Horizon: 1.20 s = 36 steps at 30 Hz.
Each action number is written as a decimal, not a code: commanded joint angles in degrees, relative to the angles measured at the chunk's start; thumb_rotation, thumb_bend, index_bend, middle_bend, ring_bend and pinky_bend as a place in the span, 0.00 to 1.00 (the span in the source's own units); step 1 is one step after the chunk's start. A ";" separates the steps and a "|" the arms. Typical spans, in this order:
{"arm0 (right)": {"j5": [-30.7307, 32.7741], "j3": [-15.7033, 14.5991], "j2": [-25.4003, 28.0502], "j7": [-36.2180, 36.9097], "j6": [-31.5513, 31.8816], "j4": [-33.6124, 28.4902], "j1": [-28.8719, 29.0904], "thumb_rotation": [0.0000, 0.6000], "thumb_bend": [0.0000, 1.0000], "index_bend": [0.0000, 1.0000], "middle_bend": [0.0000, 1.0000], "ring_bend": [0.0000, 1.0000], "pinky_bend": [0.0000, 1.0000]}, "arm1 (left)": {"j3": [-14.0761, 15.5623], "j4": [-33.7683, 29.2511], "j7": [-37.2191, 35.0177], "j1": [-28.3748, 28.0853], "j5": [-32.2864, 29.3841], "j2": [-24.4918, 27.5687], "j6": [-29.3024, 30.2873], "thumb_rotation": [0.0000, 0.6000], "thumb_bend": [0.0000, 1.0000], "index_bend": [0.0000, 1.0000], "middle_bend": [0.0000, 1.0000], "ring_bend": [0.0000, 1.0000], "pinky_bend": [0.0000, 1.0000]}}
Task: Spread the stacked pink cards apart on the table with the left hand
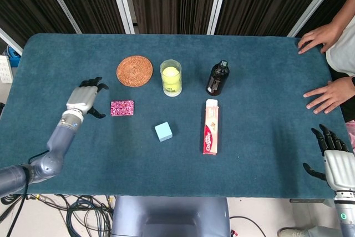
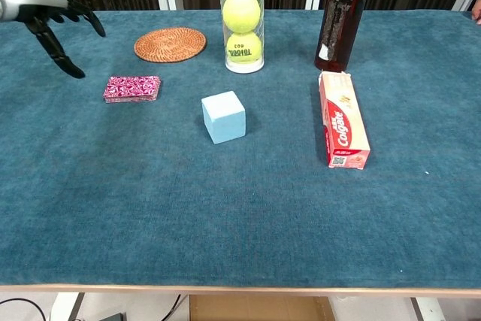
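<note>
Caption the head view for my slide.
Left hand open beside the stacked pink cards on the blue cloth table; right hand open at the near edge.
</note>
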 commanded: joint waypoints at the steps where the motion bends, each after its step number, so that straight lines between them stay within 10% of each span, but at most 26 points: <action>1: -0.02 -0.11 0.00 0.11 -0.39 0.08 0.16 1.00 0.18 0.09 0.02 0.07 0.19 | 1.22 0.55 0.50 -1.43 -1.50 -0.85 -0.46 1.00 0.08 0.30 0.09 0.00 0.00; 36: 0.82 0.33 0.39 3.15 -0.78 1.23 0.29 1.00 0.18 0.09 0.02 0.07 0.19 | 6.29 14.01 4.19 -11.72 -13.94 -11.69 -1.84 1.00 0.13 0.37 0.11 0.00 0.00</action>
